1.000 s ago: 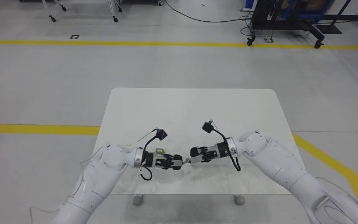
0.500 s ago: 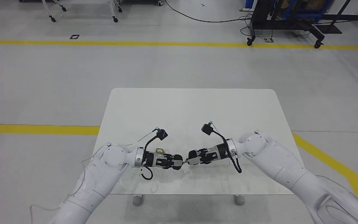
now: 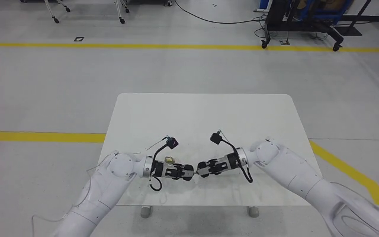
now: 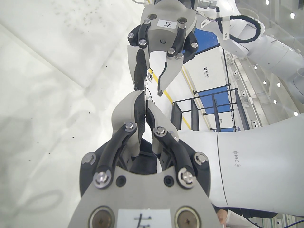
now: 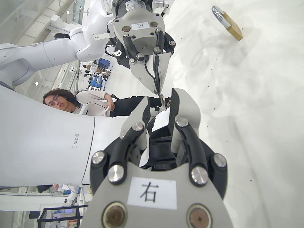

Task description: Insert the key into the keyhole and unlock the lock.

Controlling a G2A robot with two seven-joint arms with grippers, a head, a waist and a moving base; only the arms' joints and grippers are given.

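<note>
Left claw and right claw are seen tip to tip over the near middle of the worktop, each arm brought in from its own side. Left claw is clamped closed on the key, a small silver piece that is pinched at the very fingertips. The key's round end is pointed toward the right claw. Right claw is partly open and closing, with its fingers set on either side of that free end. Whether the key is touched by them cannot be told. In the left wrist view one right-claw finger is pressed against the left claw's tip and the other is held apart from it. The lock, a brass body with a silver shackle, is laid flat on the worktop and is gripped by neither claw. In the top view it is found near the left arm's wrist, on the side away from the robot. The key is held clear of the lock, well apart from it. Small dark specks are scattered over the worktop surface.
</note>
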